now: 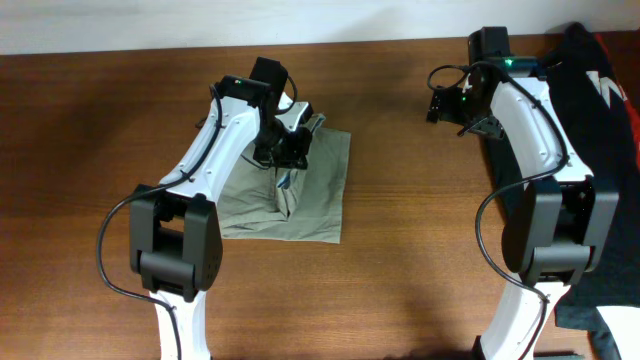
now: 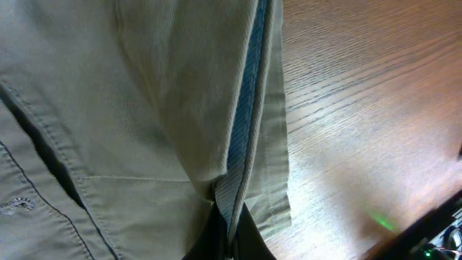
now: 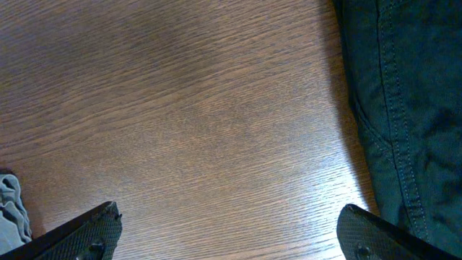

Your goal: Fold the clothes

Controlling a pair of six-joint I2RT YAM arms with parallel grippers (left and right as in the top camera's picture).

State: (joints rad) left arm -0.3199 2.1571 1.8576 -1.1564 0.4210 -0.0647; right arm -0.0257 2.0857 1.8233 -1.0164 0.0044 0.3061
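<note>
The khaki-beige shorts [image 1: 318, 190] lie partly folded on the wooden table, left of centre in the overhead view. My left gripper [image 1: 287, 150] is shut on a fold of the shorts near their upper edge and lifts it a little. In the left wrist view the pinched fold [image 2: 242, 144] runs up from the jaws [image 2: 229, 235], with stitched cloth spread to the left. My right gripper [image 1: 447, 103] is open and empty over bare table at the back right. Its two fingertips show at the bottom corners of the right wrist view [image 3: 229, 235].
A pile of dark clothing [image 1: 605, 130] lies along the table's right side, close to the right arm; its dark green denim shows in the right wrist view [image 3: 404, 108]. Bare wood lies between the shorts and the right arm.
</note>
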